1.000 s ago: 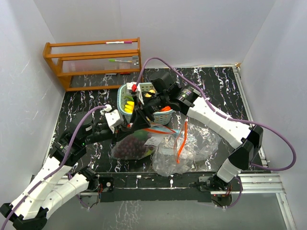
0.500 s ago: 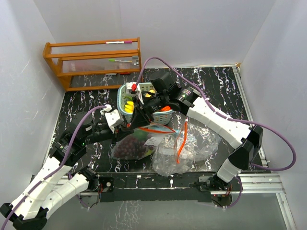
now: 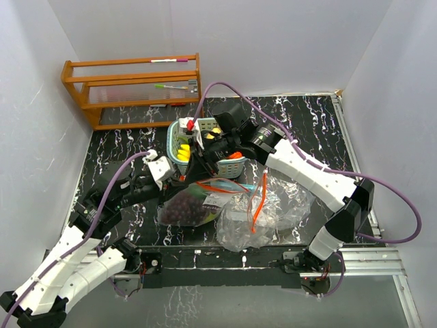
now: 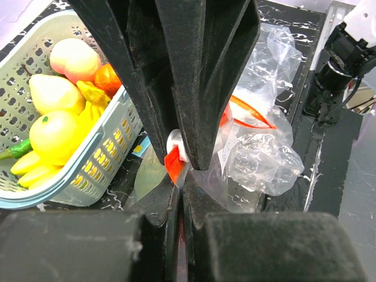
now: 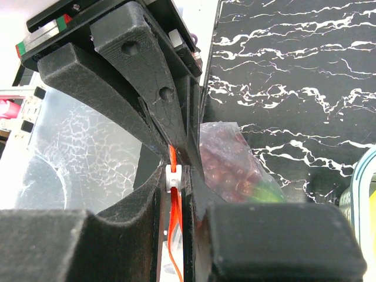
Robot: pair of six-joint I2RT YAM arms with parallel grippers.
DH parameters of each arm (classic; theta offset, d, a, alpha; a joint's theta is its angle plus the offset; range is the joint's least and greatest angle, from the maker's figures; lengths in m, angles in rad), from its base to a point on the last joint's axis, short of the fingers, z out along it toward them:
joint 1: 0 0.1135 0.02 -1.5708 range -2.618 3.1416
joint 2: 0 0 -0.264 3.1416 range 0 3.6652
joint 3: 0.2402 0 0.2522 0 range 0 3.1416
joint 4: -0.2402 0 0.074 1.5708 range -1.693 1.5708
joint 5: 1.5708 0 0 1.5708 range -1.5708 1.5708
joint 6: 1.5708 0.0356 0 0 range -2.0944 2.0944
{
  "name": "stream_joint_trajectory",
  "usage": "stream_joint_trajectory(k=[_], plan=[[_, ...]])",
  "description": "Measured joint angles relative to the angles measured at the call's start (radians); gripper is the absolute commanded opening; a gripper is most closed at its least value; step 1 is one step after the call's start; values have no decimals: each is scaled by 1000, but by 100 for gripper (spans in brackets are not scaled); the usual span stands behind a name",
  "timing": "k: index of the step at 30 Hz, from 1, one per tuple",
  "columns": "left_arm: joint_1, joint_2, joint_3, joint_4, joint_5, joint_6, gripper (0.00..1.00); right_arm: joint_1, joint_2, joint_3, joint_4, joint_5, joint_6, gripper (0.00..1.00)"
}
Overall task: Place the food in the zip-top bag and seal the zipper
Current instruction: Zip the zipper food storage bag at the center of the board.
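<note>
The zip-top bag point(image 3: 183, 207) lies at the table's middle left with purple grapes point(image 5: 222, 168) and a green fruit point(image 5: 265, 194) inside. My left gripper point(image 4: 181, 191) is shut on the bag's orange zipper strip point(image 4: 174, 166). My right gripper point(image 5: 174, 171) faces it and is shut on the white zipper slider point(image 5: 174, 177). The slider also shows in the left wrist view point(image 4: 174, 145). Both grippers meet above the bag point(image 3: 193, 172). The remaining food, a peach point(image 4: 74, 59), a lemon point(image 4: 53, 93), an orange point(image 4: 107, 79) and bananas point(image 4: 35, 163), sits in a pale basket point(image 4: 103, 161).
A second crumpled clear bag point(image 3: 263, 208) with an orange strip lies right of the zip-top bag. The basket point(image 3: 179, 131) stands just behind the grippers. A wooden rack point(image 3: 133, 89) stands at the back left. White walls close in both sides.
The left gripper stays clamped at the bag's top, and the right gripper has just closed there. The left arm has shifted very slightly to the left; the bag has barely moved.
</note>
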State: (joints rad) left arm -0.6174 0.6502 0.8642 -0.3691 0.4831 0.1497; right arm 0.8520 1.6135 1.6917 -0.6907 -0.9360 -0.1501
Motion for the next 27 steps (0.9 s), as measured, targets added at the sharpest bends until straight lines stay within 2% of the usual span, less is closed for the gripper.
stream_joint_trajectory(k=[17,23,27], plan=[[-4,-11,2,-27,-57,10,0,4,-26,-71,18,45,-1,9],[-3,-13,2,-17,-68,4,0,3,-32,-69,10,82,13,41],[-3,-18,2,-12,-74,-1,0,-2,-32,-68,8,102,30,54]])
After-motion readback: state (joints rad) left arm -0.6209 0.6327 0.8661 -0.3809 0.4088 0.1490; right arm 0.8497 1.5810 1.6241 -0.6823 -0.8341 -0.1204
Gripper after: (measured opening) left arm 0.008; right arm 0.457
